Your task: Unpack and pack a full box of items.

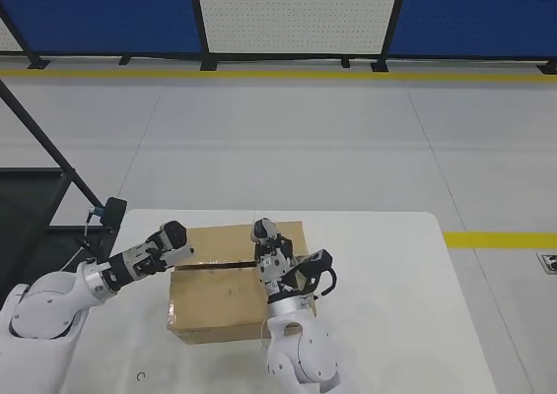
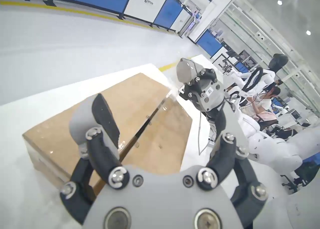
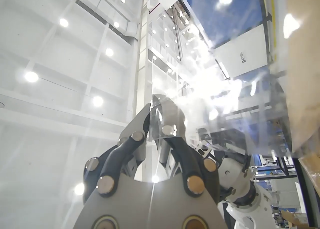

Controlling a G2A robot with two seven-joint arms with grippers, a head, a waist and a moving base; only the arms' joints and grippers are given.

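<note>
A brown cardboard box (image 1: 221, 300) lies on the white table (image 1: 396, 305), its top flaps closed along a dark seam (image 2: 141, 131). My left gripper (image 1: 174, 241) is at the seam's left end, open, one black-padded finger (image 2: 103, 115) just above the box top. My right gripper (image 1: 267, 249) stands over the seam's middle, pointing up. In the right wrist view it (image 3: 153, 112) is shut on a strip of clear tape (image 3: 215, 105), which stretches crumpled and shiny back to the box (image 3: 303, 77). The left wrist view shows the right gripper (image 2: 200, 85) beyond the box's far end.
A black metal frame (image 1: 32, 187) stands off the table's left side. A small ring (image 1: 141, 375) lies near the table's front left. Blue and white partition panels (image 1: 298, 25) line the far floor. The table's right half (image 1: 406, 335) is bare.
</note>
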